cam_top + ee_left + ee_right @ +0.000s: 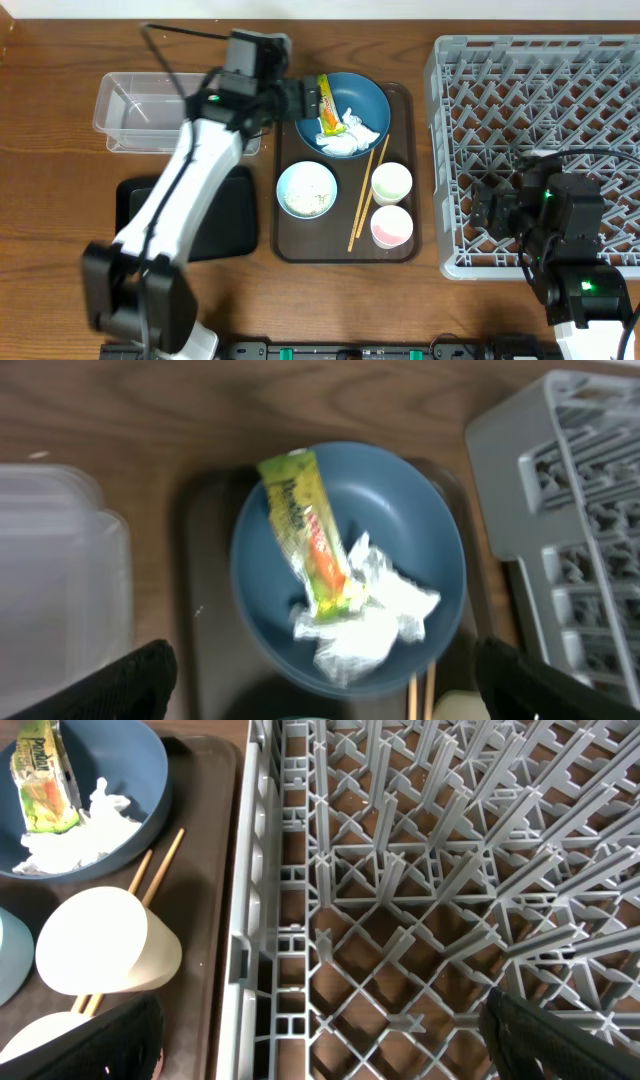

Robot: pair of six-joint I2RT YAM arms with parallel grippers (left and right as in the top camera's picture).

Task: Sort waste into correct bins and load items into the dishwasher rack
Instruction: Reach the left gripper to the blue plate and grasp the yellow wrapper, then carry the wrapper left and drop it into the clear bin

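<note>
The dark-blue plate (372,98) sits at the back of the brown serving tray and holds the yellow-green wrapper (326,101) and crumpled white tissues (356,136). My left gripper (298,100) hovers open and empty at the plate's left edge. In the left wrist view the plate (400,510), wrapper (303,532) and tissues (368,622) lie ahead of the spread fingers (325,685). The light-blue bowl (307,190) holds rice scraps. Two white cups (391,183) (391,227) and the chopsticks (366,190) lie beside it. My right gripper (492,210) is open over the grey rack (560,90).
The clear tub (140,110) stands at the back left. The black tray (225,220) lies in front of it, partly under my left arm. The brown serving tray (405,100) lies close beside the rack. The right wrist view shows the rack wall (262,870) and a cup (100,942).
</note>
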